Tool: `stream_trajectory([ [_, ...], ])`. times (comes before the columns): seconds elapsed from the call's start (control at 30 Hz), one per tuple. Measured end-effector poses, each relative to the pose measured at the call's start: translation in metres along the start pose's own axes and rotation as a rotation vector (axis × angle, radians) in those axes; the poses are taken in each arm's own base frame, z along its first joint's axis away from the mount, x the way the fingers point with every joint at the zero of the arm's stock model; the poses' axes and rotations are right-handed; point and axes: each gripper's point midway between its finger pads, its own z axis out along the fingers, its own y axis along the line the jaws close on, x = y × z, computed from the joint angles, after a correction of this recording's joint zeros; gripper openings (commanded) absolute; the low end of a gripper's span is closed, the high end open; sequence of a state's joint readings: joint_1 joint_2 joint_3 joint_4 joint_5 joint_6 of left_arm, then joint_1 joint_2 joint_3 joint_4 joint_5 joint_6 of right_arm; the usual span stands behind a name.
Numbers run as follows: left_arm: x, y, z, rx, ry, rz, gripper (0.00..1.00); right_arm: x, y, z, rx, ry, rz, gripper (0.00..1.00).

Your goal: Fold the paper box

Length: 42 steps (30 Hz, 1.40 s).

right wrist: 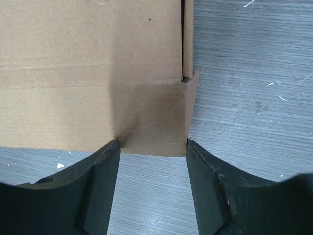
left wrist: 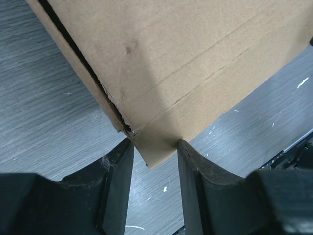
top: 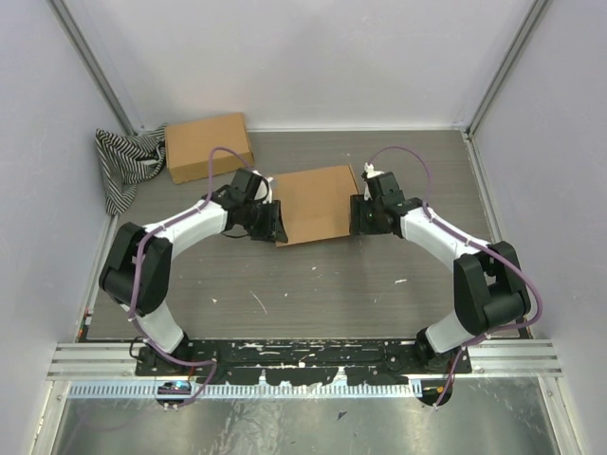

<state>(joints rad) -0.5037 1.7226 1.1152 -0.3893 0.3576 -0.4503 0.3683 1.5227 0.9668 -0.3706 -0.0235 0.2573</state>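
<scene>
though folded nearly shut, seemingly needs corner flaps of paper box (top: 318, 204) pressed home; left gripper (left wrist: 155, 143) closed on one corner, right gripper (right wrist: 152, 143) spread open, empty, straddling another.

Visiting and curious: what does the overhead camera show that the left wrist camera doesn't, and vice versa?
Only overhead: the whole arms, the right gripper, a second cardboard box, a striped cloth. Only left wrist: a corner flap between the left gripper's fingers, a dark slit along the edge. Both: the paper box on the grey table.

Plain brown paper box (top: 313, 204), black-and-white striped cloth (top: 119, 166), grey wood-grain table (top: 313, 284).
</scene>
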Motion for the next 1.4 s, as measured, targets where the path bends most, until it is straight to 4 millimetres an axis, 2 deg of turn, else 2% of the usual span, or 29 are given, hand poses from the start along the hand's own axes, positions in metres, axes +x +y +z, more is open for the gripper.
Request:
stream_trajectory([
  [0.37, 0.003, -0.003, -0.008, 0.003, 0.012, -0.003, 0.47, 0.0, 0.003, -0.003, -0.013, 0.009, 0.004, 0.58],
  [0.7, 0.003, 0.006, -0.011, -0.056, 0.02, 0.012, 0.47, -0.011, 0.012, -0.015, -0.031, 0.024, 0.038, 0.53],
  [1.07, 0.002, 0.009, -0.012, -0.066, 0.015, 0.012, 0.46, -0.001, 0.014, -0.011, -0.039, 0.073, 0.068, 0.53],
  [1.4, 0.001, 0.011, -0.013, -0.068, 0.015, 0.007, 0.47, 0.001, 0.016, -0.011, -0.075, 0.092, 0.103, 0.51],
])
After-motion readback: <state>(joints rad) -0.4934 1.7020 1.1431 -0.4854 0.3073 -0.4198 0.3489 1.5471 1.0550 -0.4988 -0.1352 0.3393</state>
